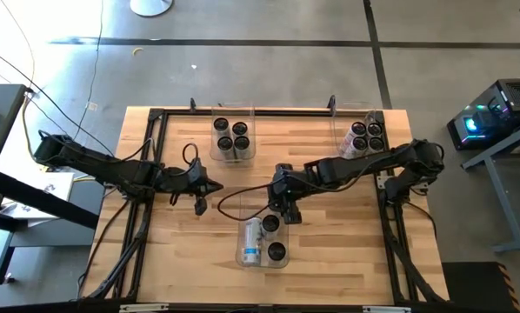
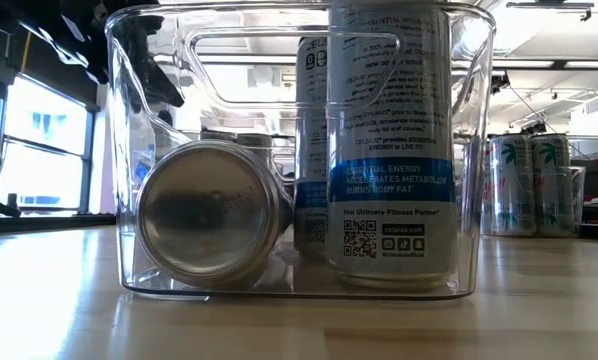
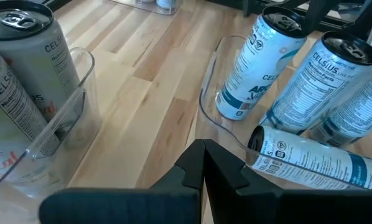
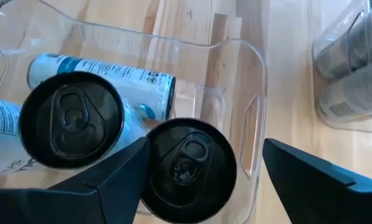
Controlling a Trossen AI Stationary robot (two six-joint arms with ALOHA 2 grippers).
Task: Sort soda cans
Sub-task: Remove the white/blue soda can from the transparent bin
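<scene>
Soda cans sit below the right gripper (image 4: 201, 180), its fingers spread wide over an upright can (image 4: 187, 160) in the near clear bin (image 1: 243, 254); another stands beside it, one lies flat (image 1: 252, 240). Left gripper (image 1: 215, 185), pinched together, waits mid-table.

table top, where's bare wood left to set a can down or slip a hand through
Bare wood lies between the back middle bin and the back right bin, along the front left corner, and right of the front bin. It is crowded at the middle: the shut left gripper and the open right gripper over the front bin's cans.
</scene>
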